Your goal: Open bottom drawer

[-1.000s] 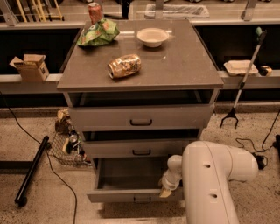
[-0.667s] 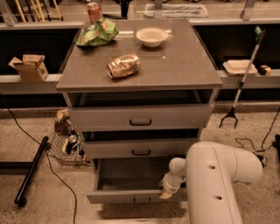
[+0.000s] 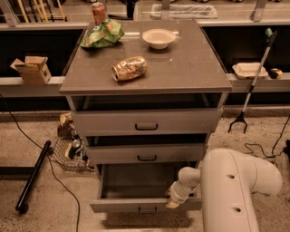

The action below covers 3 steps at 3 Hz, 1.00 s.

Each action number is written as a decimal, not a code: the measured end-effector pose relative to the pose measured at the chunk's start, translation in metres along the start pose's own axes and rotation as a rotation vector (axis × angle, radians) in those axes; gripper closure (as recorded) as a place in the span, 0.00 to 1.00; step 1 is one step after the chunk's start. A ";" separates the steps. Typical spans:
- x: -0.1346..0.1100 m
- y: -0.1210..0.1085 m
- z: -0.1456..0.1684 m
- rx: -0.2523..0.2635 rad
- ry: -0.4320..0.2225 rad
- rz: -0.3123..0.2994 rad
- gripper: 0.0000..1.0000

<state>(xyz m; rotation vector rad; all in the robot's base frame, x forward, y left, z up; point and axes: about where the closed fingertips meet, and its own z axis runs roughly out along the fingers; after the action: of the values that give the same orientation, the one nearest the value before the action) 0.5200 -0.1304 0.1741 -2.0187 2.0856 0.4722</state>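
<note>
The grey cabinet (image 3: 145,68) has three drawers. The bottom drawer (image 3: 136,205) is pulled out toward me, and its inside shows dark and bare; its small dark bar handle (image 3: 147,209) sits on the front. The middle drawer (image 3: 147,154) and top drawer (image 3: 147,121) stand only slightly out. My gripper (image 3: 172,202) is at the right part of the bottom drawer's front edge, at the end of my white arm (image 3: 235,190). The arm hides little of the gripper.
On the cabinet top lie a crumpled gold can (image 3: 129,68), a white bowl (image 3: 158,38), a green bag (image 3: 102,35) and a red can (image 3: 99,12). A wire basket (image 3: 68,154) and a black pole (image 3: 34,176) are on the floor at left; a grabber tool (image 3: 251,86) is at right.
The bottom drawer stands about as far out as before. My arm has shifted slightly, with the gripper still at the drawer's front edge.
</note>
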 end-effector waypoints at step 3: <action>0.006 0.022 0.005 -0.010 -0.050 0.043 0.82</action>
<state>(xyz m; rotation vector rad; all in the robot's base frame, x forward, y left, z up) 0.4974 -0.1337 0.1690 -1.9503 2.1046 0.5355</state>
